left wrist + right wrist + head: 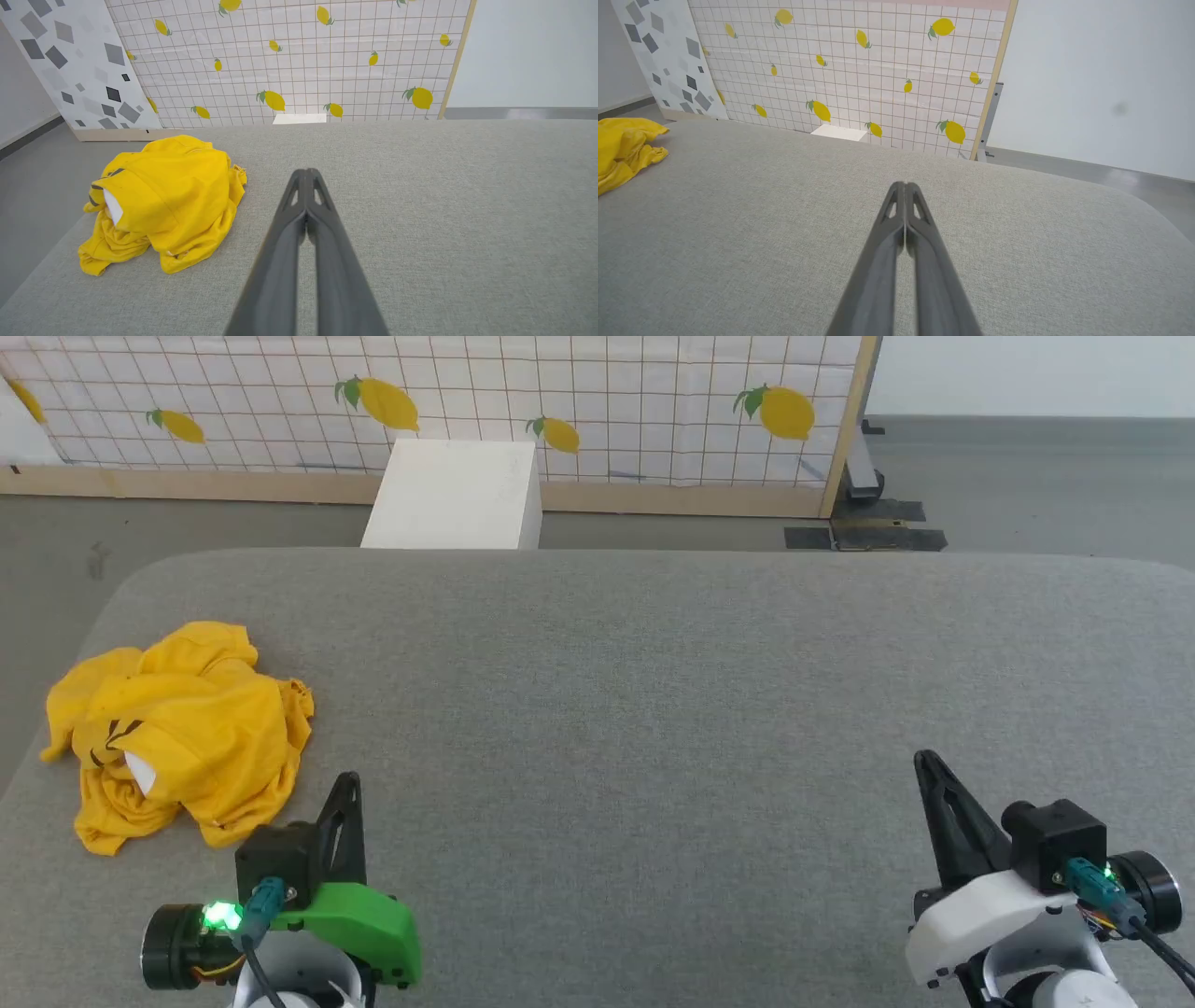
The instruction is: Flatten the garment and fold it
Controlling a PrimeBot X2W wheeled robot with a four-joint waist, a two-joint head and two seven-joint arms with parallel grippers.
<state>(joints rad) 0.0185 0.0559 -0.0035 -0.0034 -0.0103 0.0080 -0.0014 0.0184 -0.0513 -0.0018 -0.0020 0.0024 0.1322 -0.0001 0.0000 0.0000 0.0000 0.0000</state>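
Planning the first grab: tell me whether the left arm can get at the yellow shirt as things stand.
Probably yes. The garment lies crumpled ahead and to the left of the left gripper, with bare gray cushion between them and nothing in the way. Its jaws are shut and must open first.

A broad desk (672, 691) covered in grey woven fabric, with rounded corners, spans the head view. On it lies 1 thing: a bright yellow thin-fabric T-shirt (187, 728), crumpled into a heap near the desk's left edge, close to the far left corner. A white patch and black stripes of its print show among the folds. The surrounding fabric surface lies smooth and flat.
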